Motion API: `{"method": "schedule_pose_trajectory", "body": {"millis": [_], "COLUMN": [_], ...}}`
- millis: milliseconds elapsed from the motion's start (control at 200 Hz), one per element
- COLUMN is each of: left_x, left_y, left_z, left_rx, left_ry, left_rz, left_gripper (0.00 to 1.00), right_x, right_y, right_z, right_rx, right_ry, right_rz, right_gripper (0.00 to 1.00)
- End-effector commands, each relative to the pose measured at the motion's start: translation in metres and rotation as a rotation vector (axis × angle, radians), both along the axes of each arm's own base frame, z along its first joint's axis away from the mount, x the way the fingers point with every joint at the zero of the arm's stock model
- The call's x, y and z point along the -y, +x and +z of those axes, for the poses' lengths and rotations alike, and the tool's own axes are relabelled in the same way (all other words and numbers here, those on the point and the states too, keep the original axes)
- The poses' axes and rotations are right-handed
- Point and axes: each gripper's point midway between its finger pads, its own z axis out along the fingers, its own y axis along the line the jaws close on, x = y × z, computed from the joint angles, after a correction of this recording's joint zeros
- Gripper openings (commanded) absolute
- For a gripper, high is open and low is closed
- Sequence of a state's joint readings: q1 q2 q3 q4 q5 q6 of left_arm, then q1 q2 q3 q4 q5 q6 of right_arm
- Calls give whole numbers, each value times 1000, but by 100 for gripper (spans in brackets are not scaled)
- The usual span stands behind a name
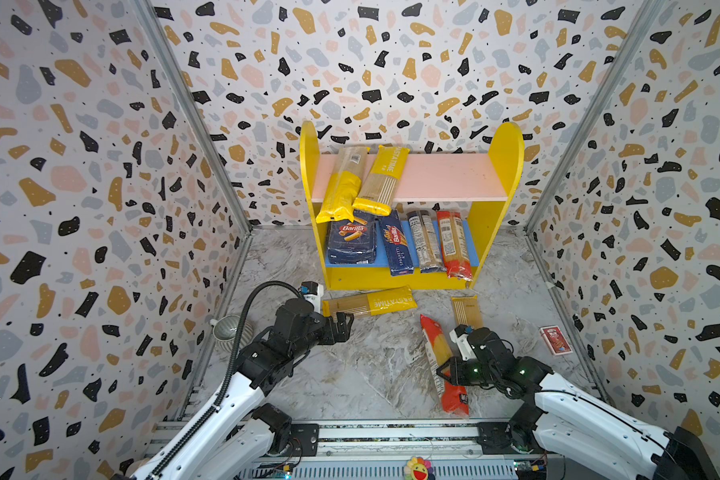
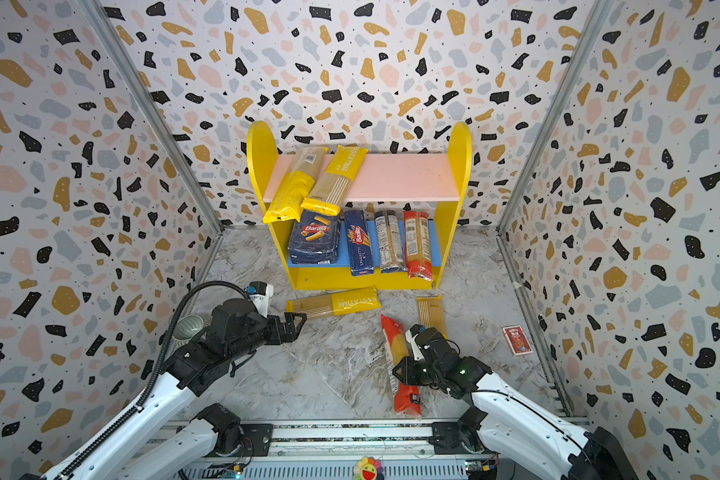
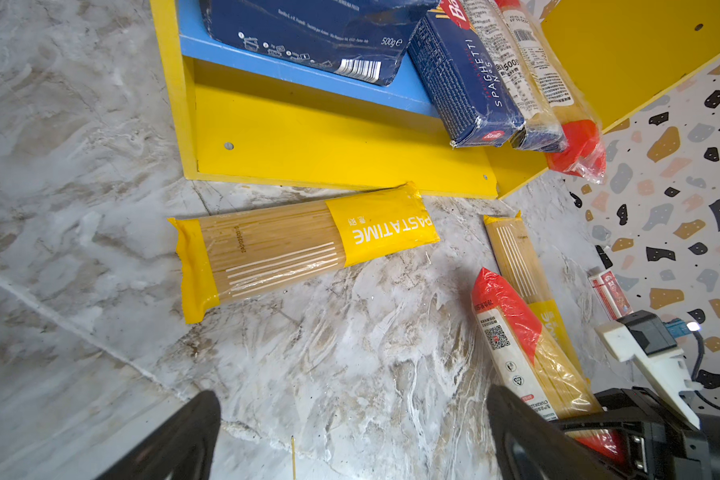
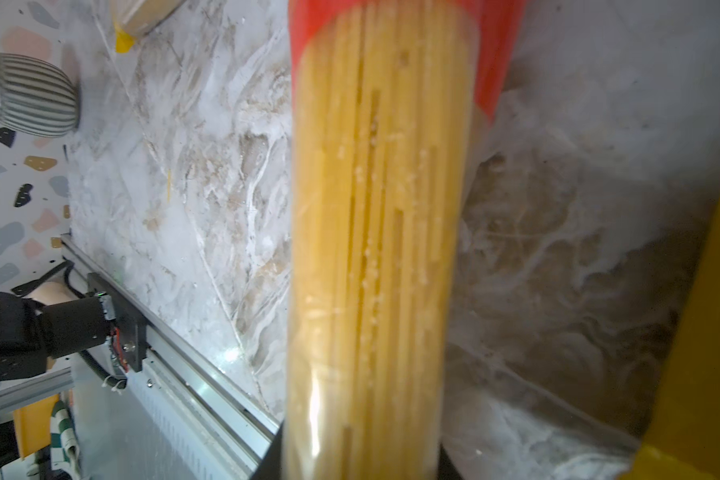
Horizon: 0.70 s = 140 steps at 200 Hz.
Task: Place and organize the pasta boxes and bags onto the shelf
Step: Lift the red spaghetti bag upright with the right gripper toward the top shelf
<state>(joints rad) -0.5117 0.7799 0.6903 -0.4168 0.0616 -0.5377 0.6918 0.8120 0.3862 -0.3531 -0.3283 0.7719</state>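
The shelf stands at the back wall. Two yellow bags lie on its pink upper board. On the blue lower board are the wide pasta box, the narrow pasta box, a clear dark-labelled bag and a red bag. On the floor a yellow PASTATIME bag lies crosswise. My left gripper is open just short of its left end. My right gripper is shut on a red-and-clear bag. Another yellow bag lies partly under that arm.
A ribbed grey bowl sits by the left wall. A small red card pack lies by the right wall. One loose spaghetti strand rests on the marble floor. The metal rail runs along the front edge.
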Motion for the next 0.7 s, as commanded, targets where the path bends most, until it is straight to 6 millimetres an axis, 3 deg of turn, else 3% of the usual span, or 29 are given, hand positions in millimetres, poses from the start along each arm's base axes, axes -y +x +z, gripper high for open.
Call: {"method": "schedule_pose_trajectory", "body": {"millis": [0, 420, 696], "left_x": [5, 12, 29], "left_y": [9, 17, 23], "left_z": [27, 38, 48], "left_rx": [76, 86, 89], "left_ry": [-21, -8, 0], "left_rz": [-7, -28, -83], "left_gripper": [100, 100, 100], "right_x": [-25, -25, -17], "right_y": [16, 18, 21], "right_z": [67, 130, 201], "right_rx": [150, 225, 348], "right_ry": [187, 319, 319], "right_rz": [68, 82, 68], "right_gripper": [18, 18, 18]}}
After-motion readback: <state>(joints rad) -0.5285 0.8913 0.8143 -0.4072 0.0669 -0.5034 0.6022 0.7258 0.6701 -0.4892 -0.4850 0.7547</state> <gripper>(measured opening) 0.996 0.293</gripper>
